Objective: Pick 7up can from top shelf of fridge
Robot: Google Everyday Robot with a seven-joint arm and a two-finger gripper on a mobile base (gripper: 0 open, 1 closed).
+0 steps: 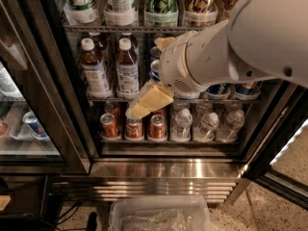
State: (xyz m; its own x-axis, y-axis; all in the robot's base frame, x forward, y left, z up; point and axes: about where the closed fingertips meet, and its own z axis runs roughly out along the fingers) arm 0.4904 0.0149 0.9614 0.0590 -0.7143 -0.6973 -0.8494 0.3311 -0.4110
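The fridge (pixel 72 109) is black-framed and its door stands open. At the top of the view the top shelf (pixel 120 29), a grey wire rack, carries tall cans cut off by the frame edge. The 7up can (pixel 79 1) is whitish with green marks, at the far left. A second whitish can (pixel 120 4) with fine print stands right of it. My gripper (pixel 155 72) is open and empty. It hangs in front of the middle shelf, below the top shelf and to the right of the 7up can. My white arm hides the right part of the racks.
A dark green can (pixel 162 1) and a gold can (pixel 199 1) share the top shelf. Brown bottles (pixel 94 66) and blue cans (pixel 216 90) stand on the middle rack. Red cans (pixel 110 126) and water bottles (pixel 183 124) stand below. A clear bin (pixel 159 218) lies before the steel grille (pixel 163 177).
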